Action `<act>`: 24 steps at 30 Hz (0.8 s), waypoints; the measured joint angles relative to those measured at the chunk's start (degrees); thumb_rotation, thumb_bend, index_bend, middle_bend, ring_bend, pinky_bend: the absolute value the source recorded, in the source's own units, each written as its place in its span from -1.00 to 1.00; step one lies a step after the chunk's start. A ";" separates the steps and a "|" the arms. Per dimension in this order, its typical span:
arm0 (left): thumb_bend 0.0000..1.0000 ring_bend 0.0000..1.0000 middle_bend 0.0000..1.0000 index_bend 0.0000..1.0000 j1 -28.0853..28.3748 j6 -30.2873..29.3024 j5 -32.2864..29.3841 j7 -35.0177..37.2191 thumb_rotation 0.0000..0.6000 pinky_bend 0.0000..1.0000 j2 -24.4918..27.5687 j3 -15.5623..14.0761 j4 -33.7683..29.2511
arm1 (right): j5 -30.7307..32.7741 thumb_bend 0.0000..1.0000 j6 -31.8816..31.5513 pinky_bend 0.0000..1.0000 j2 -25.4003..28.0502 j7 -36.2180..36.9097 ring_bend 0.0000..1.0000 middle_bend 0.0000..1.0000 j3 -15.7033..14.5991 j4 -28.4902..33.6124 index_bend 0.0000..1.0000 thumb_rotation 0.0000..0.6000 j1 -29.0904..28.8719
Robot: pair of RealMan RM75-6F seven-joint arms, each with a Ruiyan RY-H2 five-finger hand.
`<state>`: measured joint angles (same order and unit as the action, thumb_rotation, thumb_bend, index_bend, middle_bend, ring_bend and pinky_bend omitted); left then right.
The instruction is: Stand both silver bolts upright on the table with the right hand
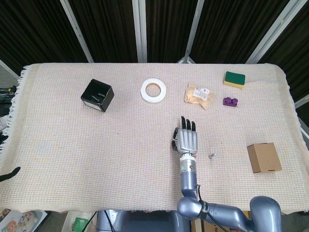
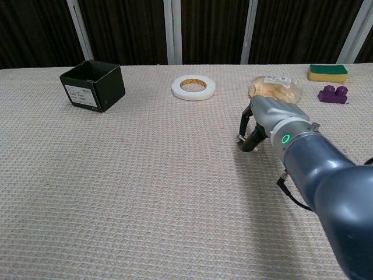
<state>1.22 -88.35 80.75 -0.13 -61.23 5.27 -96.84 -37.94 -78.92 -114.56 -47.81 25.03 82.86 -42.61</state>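
The right hand (image 1: 186, 139) hangs low over the middle of the table (image 1: 58, 145), palm down, its fingers (image 1: 187, 125) stretched forward in the head view. The chest view catches the same right hand (image 2: 269, 119) from behind, and there its dark fingers (image 2: 249, 137) curl downward toward the cloth with something small and pale at their tips. It may be a bolt pinched there, but it is too small and too covered to call, so I cannot tell whether the hand holds anything. From above, the back of the hand hides whatever sits underneath.

Just to the right of the wrist, a silver bolt (image 1: 211, 155) shows on the cloth in the head view, a tiny bright speck, and whether it stands or lies is hard to make out. The chest view does not show it; the forearm fills that corner.

Farther out sit a snack bag (image 1: 197, 94), half hidden behind the hand in the chest view, a tape roll (image 1: 153, 90), a black box (image 1: 97, 95), a purple block (image 1: 230, 101) and a sponge (image 1: 234, 78). A cardboard box (image 1: 263, 157) appears only from above. The left hand is out of sight in the chest view, and only its dark fingers show at the left edge of the head view.
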 measured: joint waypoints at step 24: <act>-0.71 -0.99 -0.70 -0.66 0.02 -0.06 -0.05 -0.15 1.00 -0.90 -0.04 -0.02 -0.05 | 1.29 -0.24 0.58 -0.97 1.97 1.25 -0.97 -1.00 0.26 2.98 0.26 1.00 0.27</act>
<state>1.23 -88.42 80.70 -0.28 -61.28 5.26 -96.90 -36.65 -78.34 -112.60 -46.55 25.29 85.84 -42.33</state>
